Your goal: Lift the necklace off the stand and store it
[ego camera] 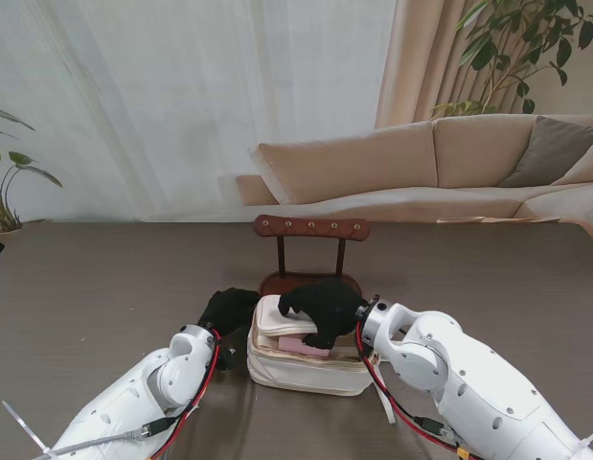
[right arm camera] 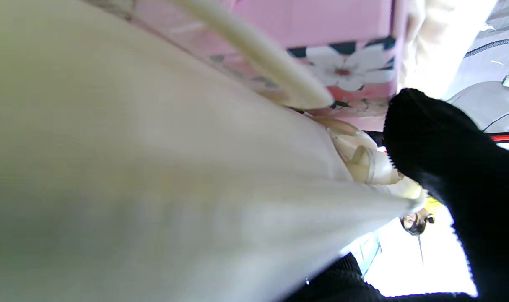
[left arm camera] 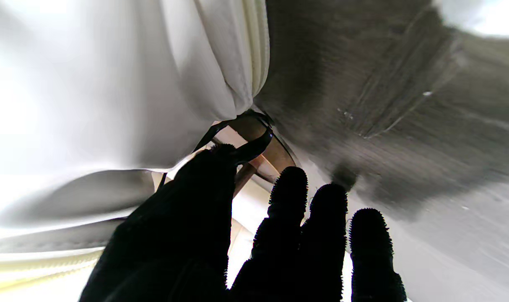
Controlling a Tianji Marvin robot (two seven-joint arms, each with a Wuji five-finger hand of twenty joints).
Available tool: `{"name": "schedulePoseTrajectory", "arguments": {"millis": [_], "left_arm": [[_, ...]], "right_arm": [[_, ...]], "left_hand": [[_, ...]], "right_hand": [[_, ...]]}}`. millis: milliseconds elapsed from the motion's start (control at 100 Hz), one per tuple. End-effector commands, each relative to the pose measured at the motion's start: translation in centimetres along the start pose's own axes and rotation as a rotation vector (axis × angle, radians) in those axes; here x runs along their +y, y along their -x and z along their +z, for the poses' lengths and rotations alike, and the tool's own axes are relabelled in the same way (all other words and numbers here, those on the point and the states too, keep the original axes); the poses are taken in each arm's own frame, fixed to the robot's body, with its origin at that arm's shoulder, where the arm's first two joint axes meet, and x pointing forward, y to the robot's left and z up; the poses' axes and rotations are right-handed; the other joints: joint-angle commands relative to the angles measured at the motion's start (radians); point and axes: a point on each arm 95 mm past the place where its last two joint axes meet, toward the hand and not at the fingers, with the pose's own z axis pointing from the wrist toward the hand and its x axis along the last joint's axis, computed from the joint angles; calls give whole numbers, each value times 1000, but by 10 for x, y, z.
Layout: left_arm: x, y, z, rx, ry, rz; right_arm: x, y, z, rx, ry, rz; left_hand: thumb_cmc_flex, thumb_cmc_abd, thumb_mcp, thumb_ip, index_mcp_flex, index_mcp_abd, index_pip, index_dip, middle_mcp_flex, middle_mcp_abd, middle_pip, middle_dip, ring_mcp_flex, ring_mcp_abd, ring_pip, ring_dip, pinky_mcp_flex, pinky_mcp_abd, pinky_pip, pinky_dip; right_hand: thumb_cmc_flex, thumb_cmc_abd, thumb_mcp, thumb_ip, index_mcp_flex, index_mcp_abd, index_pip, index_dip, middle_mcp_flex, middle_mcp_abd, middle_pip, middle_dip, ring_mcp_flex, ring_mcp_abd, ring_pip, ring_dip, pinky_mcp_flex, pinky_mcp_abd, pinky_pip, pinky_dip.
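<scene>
The wooden necklace stand [ego camera: 311, 227] rises behind a cream zip case [ego camera: 306, 369]; I see no necklace on its pegs. The case's lid [ego camera: 272, 321] is raised, showing a pink floral box inside. My right hand [ego camera: 320, 305] lies over the lid with its fingers curled around it, and its thumb [right arm camera: 447, 155] is against the lid's edge. My left hand [ego camera: 227, 311] sits at the case's left side with its fingers apart [left arm camera: 288, 197]. A thin dark cord [left arm camera: 260, 140] loops past the left thumb tip. Whether the hand holds that cord is hidden.
The dark wood-grain table [ego camera: 104, 287] stretches to both sides. A beige sofa [ego camera: 449, 163] and curtains stand beyond the far edge, with plants at the far corners. Red cables [ego camera: 205, 383] run along both wrists.
</scene>
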Motion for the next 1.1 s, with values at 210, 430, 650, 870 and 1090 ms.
{"name": "schedulePoseTrajectory", "arguments": {"millis": [210, 430, 650, 870, 1090], "left_arm": [[12, -6, 1, 4, 26, -14], [12, -6, -1, -8, 13, -114], [4, -4, -9, -7, 29, -186], [-14, 0, -21, -13, 92, -177], [-31, 6, -34, -25, 140, -115]], "right_arm": [[-20, -1, -6, -16, -63, 27], [-21, 0, -6, -21, -62, 37], [-22, 0, -6, -24, -63, 45], [-22, 1, -6, -23, -62, 47], [-23, 1, -7, -23, -65, 49]], "left_hand": [[56, -54, 51, -5, 33, -31, 113, 26, 49, -14, 35, 177, 81, -40, 57, 23, 3, 18, 55, -10], [146, 58, -47, 3, 51, -20, 325, 207, 71, -14, 56, 372, 88, -37, 59, 24, -11, 8, 71, -4], [261, 172, -225, 24, -54, 13, 485, 395, 58, -12, 131, 528, 109, -38, 65, 26, -30, -8, 69, 28], [296, 209, -246, 30, -101, 57, 555, 455, 43, -10, 170, 573, 118, -39, 68, 27, -36, -12, 68, 37], [296, 207, -219, 26, -104, 58, 584, 475, 43, -14, 169, 579, 119, -44, 68, 27, -36, -12, 67, 37]], "right_hand": [[36, 17, 88, 15, 14, -1, 15, -13, 21, -20, 0, -11, 129, -84, 16, -16, -124, -25, 52, -15], [36, 22, 87, 15, 14, -1, 16, -13, 21, -20, 0, -11, 131, -84, 16, -15, -123, -27, 52, -15], [35, 28, 85, 16, 13, 1, 15, -13, 21, -21, 0, -11, 130, -85, 15, -16, -124, -28, 53, -16], [33, 33, 83, 17, 13, 0, 16, -13, 21, -21, 0, -11, 130, -85, 16, -15, -124, -28, 53, -16], [33, 37, 83, 18, 12, -1, 15, -13, 20, -20, 0, -11, 129, -86, 15, -15, -125, -28, 53, -16]]}}
